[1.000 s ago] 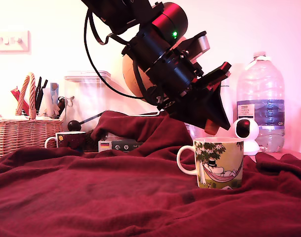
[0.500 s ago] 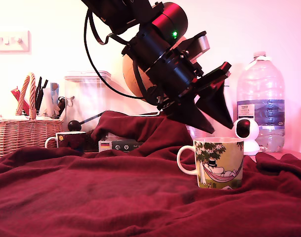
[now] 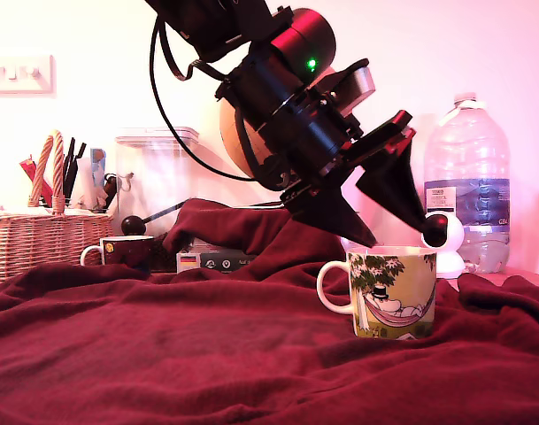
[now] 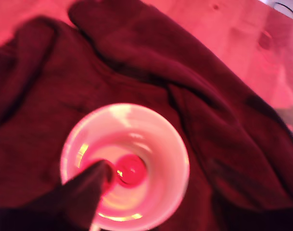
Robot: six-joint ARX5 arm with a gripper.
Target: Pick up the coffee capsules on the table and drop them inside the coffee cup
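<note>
Capsule point(image 4: 131, 169), a rounded reddish shape under the strong pink cast, lies on the bottom of the coffee cup point(image 3: 394, 291), seen from directly above in the wrist view; its true colour cannot be told. Just above the cup's rim, the gripper point(image 3: 400, 221) hangs with its two dark pointed fingers point(image 3: 340, 215) spread apart and nothing between them, one tip over the handle side of the cup and the other over the far side. In the wrist view one dark finger crosses the cup's rim and reaches toward the capsule. The arm point(image 3: 269, 80) slants down from the top of the exterior view, a green light lit on its black housing. The cup stands upright on the table point(image 3: 163, 354), whose dark red blanket lies in folds, toward the exterior view's right, handle to the left. Behind it are a white round camera point(image 3: 446, 243) and a large water bottle point(image 3: 468, 177). Well apart, at the exterior view's left, sit a small dark mug point(image 3: 123, 251) and a wicker basket point(image 3: 39, 239).
</note>
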